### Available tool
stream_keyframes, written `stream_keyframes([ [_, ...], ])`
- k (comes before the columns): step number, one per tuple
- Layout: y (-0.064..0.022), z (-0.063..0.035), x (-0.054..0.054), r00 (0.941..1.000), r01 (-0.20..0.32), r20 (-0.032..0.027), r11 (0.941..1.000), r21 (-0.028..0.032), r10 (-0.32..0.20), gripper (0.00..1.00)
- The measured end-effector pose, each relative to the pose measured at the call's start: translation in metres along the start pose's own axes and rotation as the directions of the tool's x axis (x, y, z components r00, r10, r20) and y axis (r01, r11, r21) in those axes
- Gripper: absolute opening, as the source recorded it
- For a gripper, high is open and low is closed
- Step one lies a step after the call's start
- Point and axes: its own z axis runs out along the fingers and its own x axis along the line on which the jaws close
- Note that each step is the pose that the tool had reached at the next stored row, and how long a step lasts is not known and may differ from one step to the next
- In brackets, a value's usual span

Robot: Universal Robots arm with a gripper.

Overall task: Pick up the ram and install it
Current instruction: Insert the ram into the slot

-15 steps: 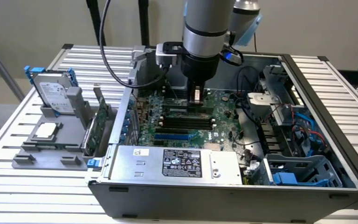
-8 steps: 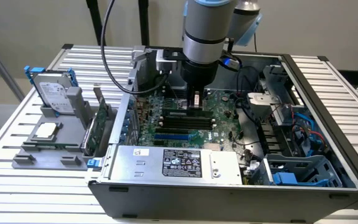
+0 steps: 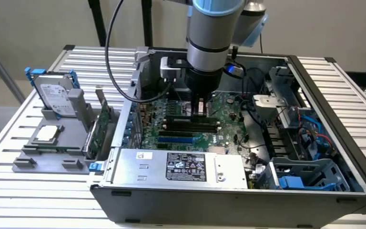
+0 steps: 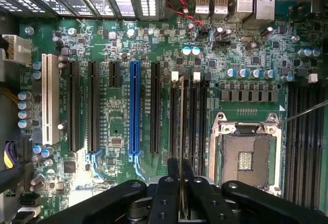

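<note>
While my arm reaches down into the open computer case (image 3: 335, 138), I take the scene from the exterior view's left across to its right. Farthest over, on the slatted table (image 3: 17, 191), a grey holder (image 3: 49, 157) props the hard drive (image 3: 53, 98) with its blue rails upright and keeps a green expansion card (image 3: 100, 131) on edge just beside the case wall, so each part is presented for a top-down grab. Next comes the motherboard (image 4: 123, 147), lying flat on the case floor with the power supply (image 3: 183, 168) along its near edge. My gripper (image 4: 180, 193) hangs straight above the memory slots (image 4: 190, 116), and my fingers (image 4: 166, 196) are clamped on the ram (image 4: 181, 131), which I see edge-on as a thin strip running along one slot. I hold it upright and lengthwise so its lower edge lines up with the slot; whether it is already seated I cannot tell. Behind the memory slots sits the bare CPU socket, and toward the exterior view's right the drive bay (image 3: 310, 174) with its blue cables.
</note>
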Motion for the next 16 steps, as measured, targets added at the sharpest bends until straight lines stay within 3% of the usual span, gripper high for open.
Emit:
stream_keyframes([
  [4, -0.0003, 0.0044, 0.0, 0.9999, 0.0, -0.0158, 1.0, 0.0015, 0.0, 0.0],
  [5, -0.0004, 0.0046, 0.0, 0.9999, 0.0, -0.0171, 1.0, 0.003, 0.0, 0.0],
  [12, -0.0003, 0.006, 0.0001, 0.9999, 0.001, -0.0167, 0.9996, 0.0275, 0.0, 0.0],
  [16, 0.0005, 0.0067, 0.0001, 0.9999, 0.001, -0.0166, 0.9995, 0.0322, 0.0, 0.0],
])
